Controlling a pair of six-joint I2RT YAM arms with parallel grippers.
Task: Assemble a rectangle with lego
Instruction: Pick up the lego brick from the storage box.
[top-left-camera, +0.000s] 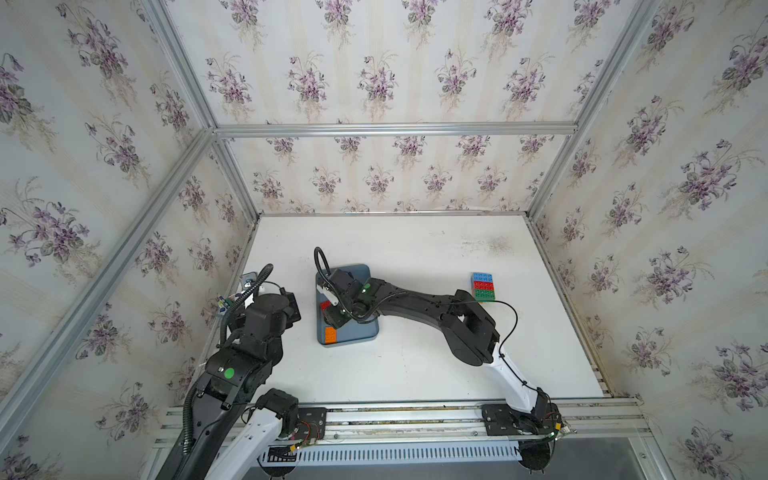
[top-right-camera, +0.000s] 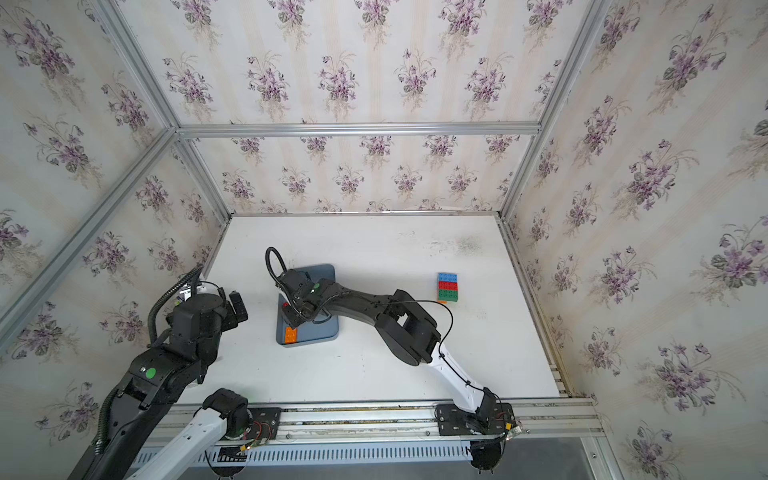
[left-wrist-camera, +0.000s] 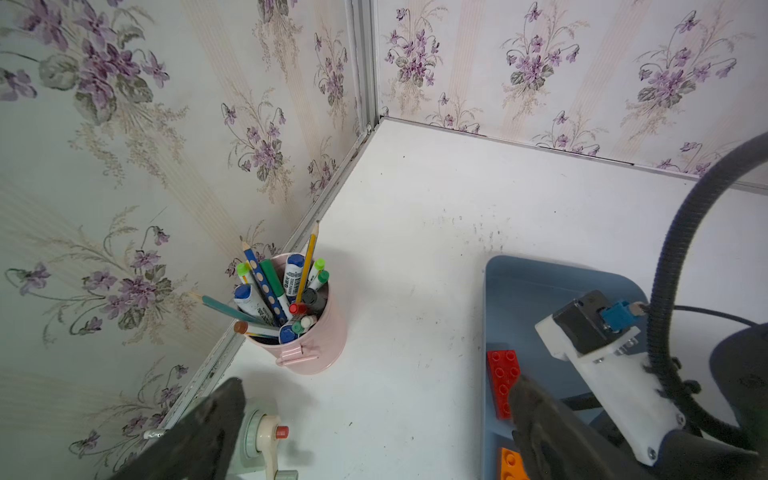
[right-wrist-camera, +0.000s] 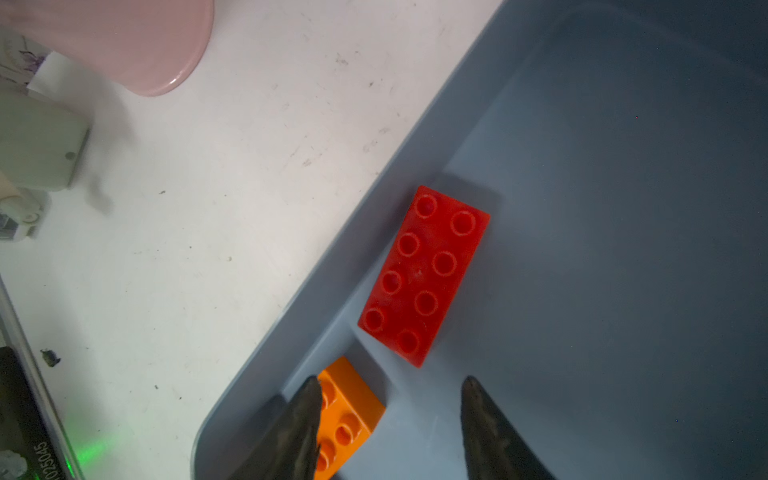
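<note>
Stretching between papered walls, the white table (top-left-camera: 415, 365) lies mostly bare. Over the grey tray (top-left-camera: 361, 328) the right gripper (right-wrist-camera: 390, 380) hovers, jaws apart and empty; the left gripper (left-wrist-camera: 378, 386) gapes wide. Near the right edge sit joined bricks (top-left-camera: 483, 286); a red brick (right-wrist-camera: 424, 274) and an orange brick (right-wrist-camera: 353, 411) lie along the tray's rim.

Right arm (top-left-camera: 419, 300) outstretched, fingers (right-wrist-camera: 492, 432) parted; left arm (top-left-camera: 259, 332) folded

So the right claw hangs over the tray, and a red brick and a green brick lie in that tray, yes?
Not quite: the second brick is orange, not green. The right wrist view shows the orange brick near the red brick in the tray, with the right gripper over the tray.
</note>
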